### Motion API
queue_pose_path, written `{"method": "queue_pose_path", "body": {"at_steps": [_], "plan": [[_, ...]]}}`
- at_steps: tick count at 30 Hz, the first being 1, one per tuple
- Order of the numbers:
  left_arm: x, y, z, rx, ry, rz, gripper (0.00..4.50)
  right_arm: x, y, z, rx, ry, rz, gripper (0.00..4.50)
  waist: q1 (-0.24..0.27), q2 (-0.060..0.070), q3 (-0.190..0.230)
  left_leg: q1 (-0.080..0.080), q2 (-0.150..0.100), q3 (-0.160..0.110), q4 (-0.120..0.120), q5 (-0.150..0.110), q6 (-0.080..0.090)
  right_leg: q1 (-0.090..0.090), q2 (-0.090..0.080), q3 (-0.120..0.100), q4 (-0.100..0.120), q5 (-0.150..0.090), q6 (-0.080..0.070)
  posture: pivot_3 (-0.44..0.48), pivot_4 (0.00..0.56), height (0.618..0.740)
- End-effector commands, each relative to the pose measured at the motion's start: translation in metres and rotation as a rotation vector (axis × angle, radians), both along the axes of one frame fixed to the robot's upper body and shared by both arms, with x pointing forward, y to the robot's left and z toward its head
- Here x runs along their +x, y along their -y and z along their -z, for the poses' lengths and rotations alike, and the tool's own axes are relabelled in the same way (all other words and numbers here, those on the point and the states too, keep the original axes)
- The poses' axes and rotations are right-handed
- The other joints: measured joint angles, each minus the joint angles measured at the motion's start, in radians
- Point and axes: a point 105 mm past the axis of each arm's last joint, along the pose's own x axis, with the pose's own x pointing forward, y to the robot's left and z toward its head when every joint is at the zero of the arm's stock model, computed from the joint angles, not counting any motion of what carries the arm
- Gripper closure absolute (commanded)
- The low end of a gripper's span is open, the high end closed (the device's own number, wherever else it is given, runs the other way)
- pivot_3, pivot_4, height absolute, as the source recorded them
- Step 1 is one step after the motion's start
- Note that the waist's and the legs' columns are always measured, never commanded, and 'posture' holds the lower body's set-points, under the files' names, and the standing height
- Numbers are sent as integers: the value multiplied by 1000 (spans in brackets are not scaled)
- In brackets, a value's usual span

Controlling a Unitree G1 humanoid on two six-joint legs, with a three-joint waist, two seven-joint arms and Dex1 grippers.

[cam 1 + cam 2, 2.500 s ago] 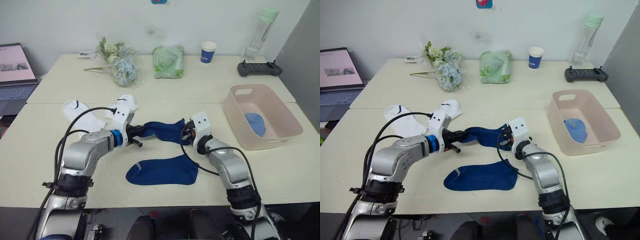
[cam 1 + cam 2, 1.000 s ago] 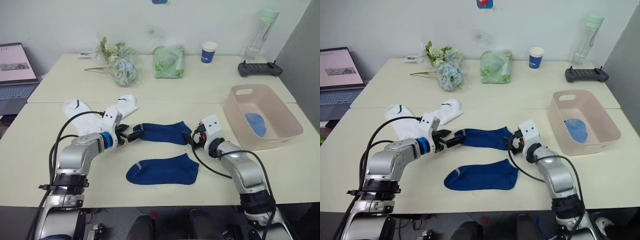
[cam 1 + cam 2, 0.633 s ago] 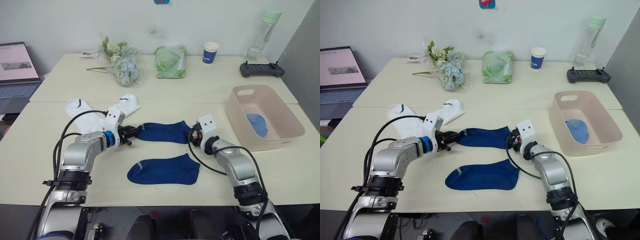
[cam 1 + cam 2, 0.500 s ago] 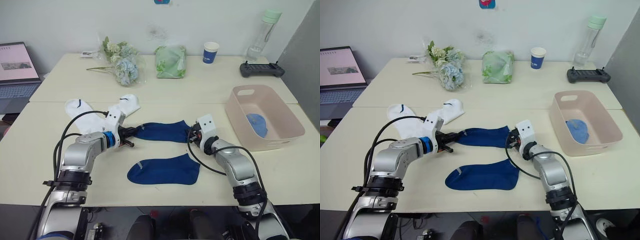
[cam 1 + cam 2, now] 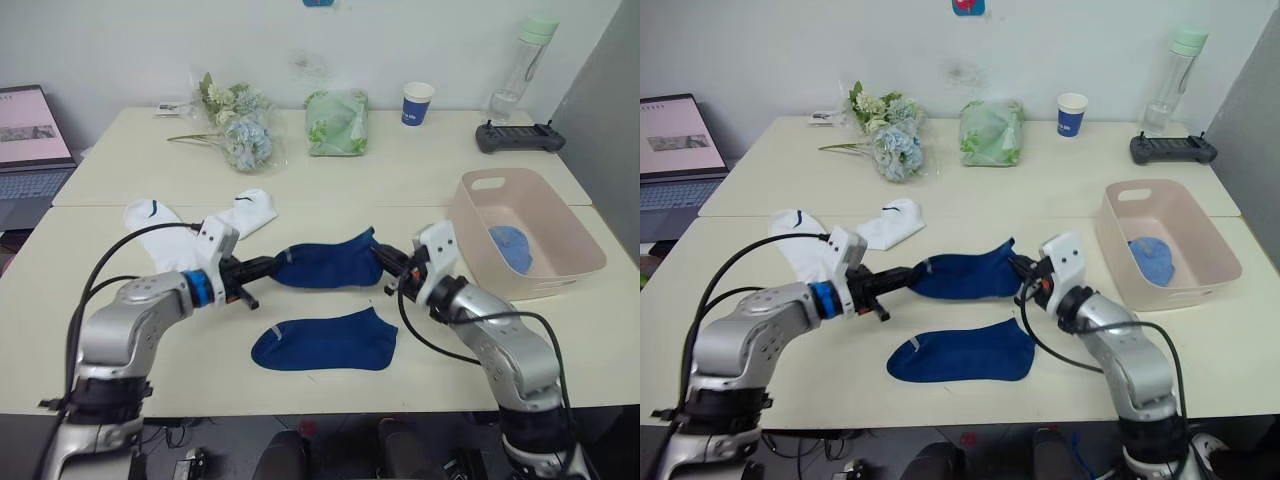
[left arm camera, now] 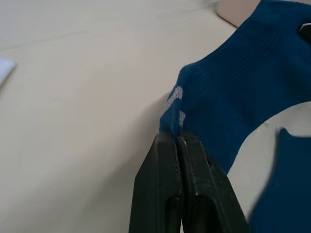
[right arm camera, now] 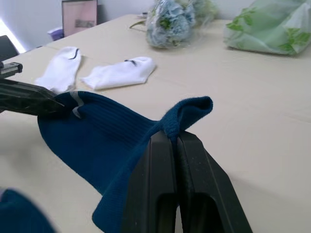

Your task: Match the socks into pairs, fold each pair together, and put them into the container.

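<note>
A navy sock (image 5: 325,262) hangs stretched above the table between my two grippers. My left gripper (image 5: 270,266) is shut on its toe end (image 6: 175,104), and my right gripper (image 5: 384,259) is shut on its cuff end (image 7: 187,114). The other navy sock (image 5: 325,341) lies flat on the table just in front of them. Two white socks (image 5: 158,225) (image 5: 247,210) lie behind my left arm. The pink container (image 5: 467,228) stands to the right of my right gripper, with light blue sock fabric (image 5: 511,246) inside it.
Along the far side of the table sit a bunch of flowers (image 5: 238,125), a green bag (image 5: 337,122), a paper cup (image 5: 417,102), a bottle (image 5: 527,62) and a black controller (image 5: 518,137). A laptop (image 5: 30,135) stands at the far left.
The navy sock has come up off the table, held at both ends. My right gripper has moved up and to the right, pulling the sock taut.
</note>
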Motion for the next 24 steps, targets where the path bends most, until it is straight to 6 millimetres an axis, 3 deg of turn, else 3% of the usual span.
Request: {"method": "queue_pose_path", "body": {"at_steps": [1,5,12,19,24], "plan": [[-19,-3,-19,-27,38,14,4500,-27,-5,-9,5,-2,-78,4465,1,0,0,0,0,0,0,0,0,0,0,0,0,0,0,0,150,740],[-43,-9,-7,-22,-15,-6,4500,-49,-2,0,-18,-59,-111,4465,1,0,0,3,0,0,0,0,0,4,0,0,0,0,0,0,150,740],[-69,-10,25,25,-129,-11,4500,-68,6,20,-72,-166,-135,4465,2,0,0,4,0,-1,0,0,0,5,0,-1,-1,0,0,0,150,740],[-72,-1,49,76,-145,1,4500,-63,18,45,-142,-223,-66,4465,2,0,0,4,-1,0,0,0,0,5,0,-1,-2,0,0,0,150,740],[-74,5,56,85,-158,7,4500,-58,22,51,-162,-226,-45,4465,2,0,0,4,-1,0,0,0,0,5,0,-1,-2,0,0,0,150,740]]}}
